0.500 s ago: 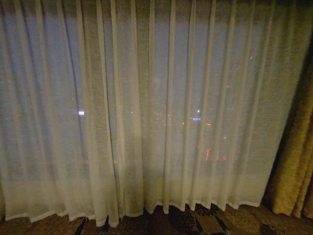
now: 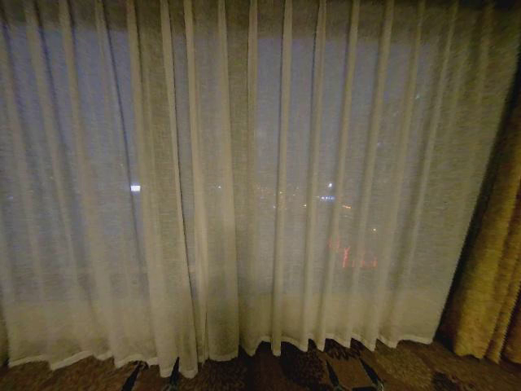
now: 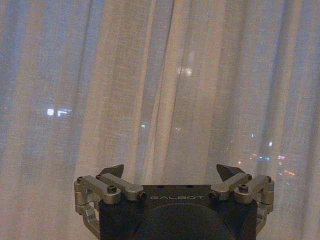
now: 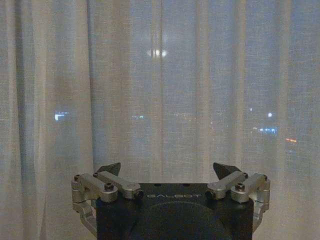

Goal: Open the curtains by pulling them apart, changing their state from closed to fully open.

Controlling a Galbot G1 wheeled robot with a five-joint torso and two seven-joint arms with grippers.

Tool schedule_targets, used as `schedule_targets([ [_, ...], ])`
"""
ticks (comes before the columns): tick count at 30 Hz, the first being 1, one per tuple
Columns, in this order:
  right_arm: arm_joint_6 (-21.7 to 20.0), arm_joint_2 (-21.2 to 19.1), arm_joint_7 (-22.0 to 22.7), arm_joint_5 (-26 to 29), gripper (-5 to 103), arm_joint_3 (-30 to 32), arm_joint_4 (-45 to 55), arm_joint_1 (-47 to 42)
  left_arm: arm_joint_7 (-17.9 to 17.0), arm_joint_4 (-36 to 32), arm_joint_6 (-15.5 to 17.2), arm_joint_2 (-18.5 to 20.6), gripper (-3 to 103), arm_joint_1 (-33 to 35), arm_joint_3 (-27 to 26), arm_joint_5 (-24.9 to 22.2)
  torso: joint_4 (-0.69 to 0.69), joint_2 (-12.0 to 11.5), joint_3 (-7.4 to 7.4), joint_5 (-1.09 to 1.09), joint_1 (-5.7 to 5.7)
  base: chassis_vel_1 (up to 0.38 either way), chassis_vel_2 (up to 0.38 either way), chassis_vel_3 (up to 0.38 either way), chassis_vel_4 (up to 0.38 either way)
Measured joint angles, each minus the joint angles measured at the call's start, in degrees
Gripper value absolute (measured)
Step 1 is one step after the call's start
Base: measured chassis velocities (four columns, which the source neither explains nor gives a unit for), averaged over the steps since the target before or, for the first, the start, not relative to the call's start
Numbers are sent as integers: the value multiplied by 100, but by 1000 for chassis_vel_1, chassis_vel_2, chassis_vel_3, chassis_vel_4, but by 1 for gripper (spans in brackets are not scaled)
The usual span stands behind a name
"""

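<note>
While the curtains hang closed | left gripper fingers spread, holding nothing | right gripper fingers spread, facing the fabric

Hotel-like room: patterned carpet, full-length drape

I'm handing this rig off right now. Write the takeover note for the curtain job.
Left gripper: open, facing the fabric, holding nothing.
Right gripper: open, facing the fabric, holding nothing.
Curtains: closed across the window, the two panels overlapping a little left of centre in the head view; golden-brown drape at the right edge.
Done: nothing pulled apart yet.
Left: grasp each panel and draw both fully aside.
</note>
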Motion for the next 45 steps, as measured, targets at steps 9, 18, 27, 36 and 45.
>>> schedule_targets([
  [9, 7, 0, 2, 92, 100, 11, -34, 9, 0, 1, -5, -18, 100, 13, -4, -1, 0, 0, 0, 0, 0, 0, 0, 0, 0],
  [18, 14, 0, -10, 97, 100, -2, -29, -34, 0, -36, -58, -49, 100, 63, -2, 4, 0, 0, 0, 0, 0, 0, 0, 0, 0],
  [27, 18, 0, 96, 102, 100, -2, -21, -58, -4, -12, -128, -46, 100, 59, -18, 5, 0, 0, 0, 0, 0, 0, 0, 0, 0],
  [36, 76, 0, 214, 103, 100, 13, 22, -65, -14, -3, -123, -31, 100, 69, 49, 3, 0, 0, 0, 0, 0, 0, 0, 0, 0],
  [45, 168, 0, 112, 80, 100, 30, -9, -84, -9, -4, -112, 11, 100, 67, 37, -8, 0, 0, 0, 0, 0, 0, 0, 0, 0],
])
